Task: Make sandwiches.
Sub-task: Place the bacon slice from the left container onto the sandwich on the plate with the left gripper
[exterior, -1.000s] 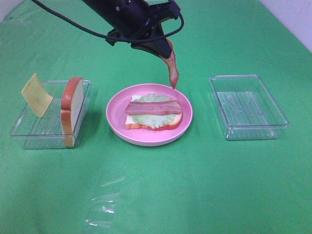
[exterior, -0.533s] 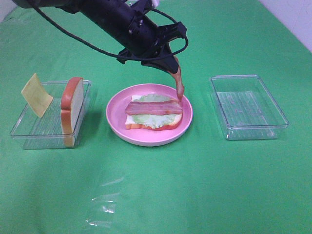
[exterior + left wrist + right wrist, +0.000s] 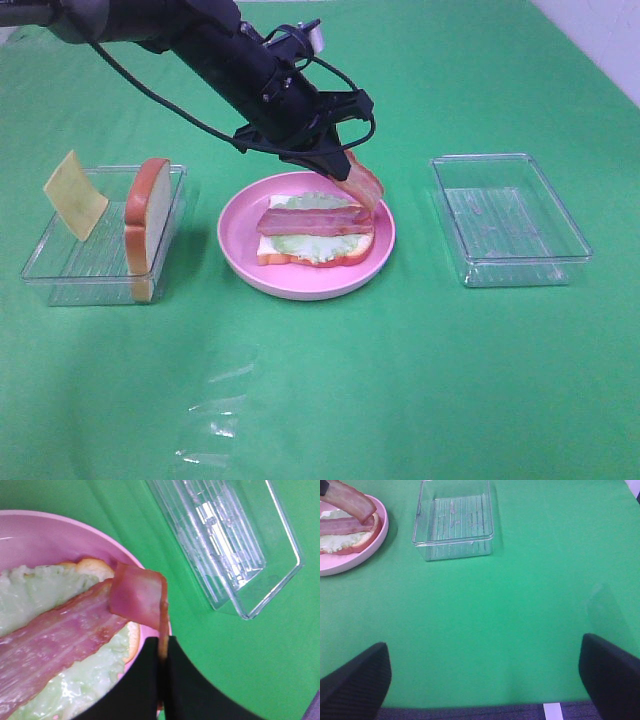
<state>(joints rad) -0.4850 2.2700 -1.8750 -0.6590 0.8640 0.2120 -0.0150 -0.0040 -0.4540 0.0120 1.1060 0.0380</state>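
Sandwich (image 3: 315,240) half-built at frame centre on the pink plate (image 3: 300,290): bread, lettuce, one bacon strip laid across. Your left fingers (image 3: 142,680) pinch a second bacon strip (image 3: 140,595), and its curled free end touches the stack's right end. Your right fingers (image 3: 355,680) are spread wide over bare desk (image 3: 520,630). Cheese slice (image 3: 75,195) and upright bread slice (image 3: 148,215) stand in the left tray (image 3: 60,278).

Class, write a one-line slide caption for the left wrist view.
Left hand holds a bacon strip at the edge of the open sandwich on the pink plate.
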